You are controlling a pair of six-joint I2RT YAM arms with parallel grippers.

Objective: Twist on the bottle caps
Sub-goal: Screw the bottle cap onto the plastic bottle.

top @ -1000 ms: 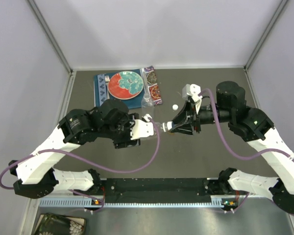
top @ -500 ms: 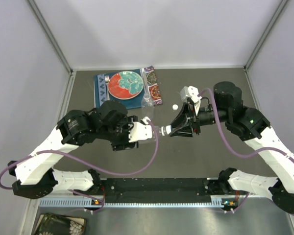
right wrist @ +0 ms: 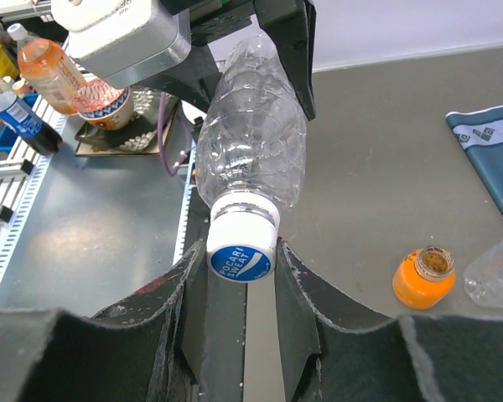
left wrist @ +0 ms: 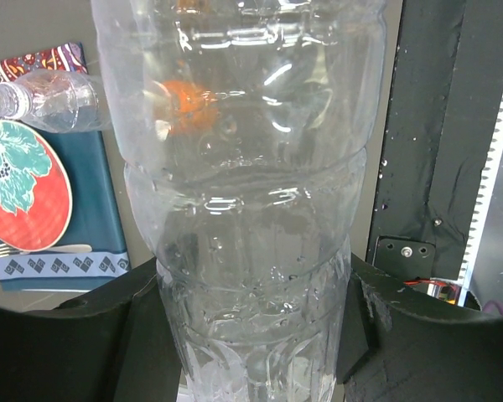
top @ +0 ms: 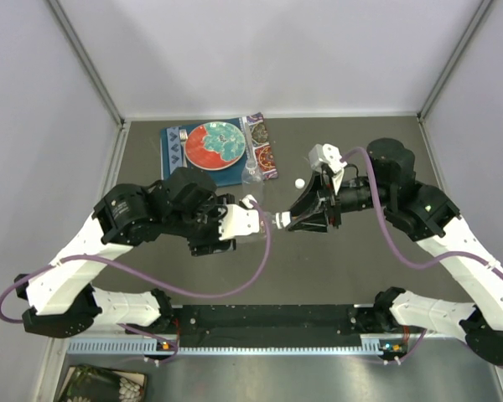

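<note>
Top external view is showing both arms facing each other over the table point(top: 335, 276). The left gripper point(left wrist: 256, 335) is squeezing the clear bottle point(right wrist: 251, 142) around its body. The right gripper point(right wrist: 241, 272) is pinching the white cap point(right wrist: 242, 249) sitting on its neck. An orange bottle point(right wrist: 423, 279) is standing open nearby.

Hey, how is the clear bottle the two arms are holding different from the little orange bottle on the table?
The clear bottle is slim and see-through; the orange bottle is squat. The clear bottle is held sideways in the air by the left gripper, with the right gripper on its white cap; the orange bottle stands upright on the table. The clear bottle is capped; the orange bottle's mouth is open. Both are plastic bottles.
</note>
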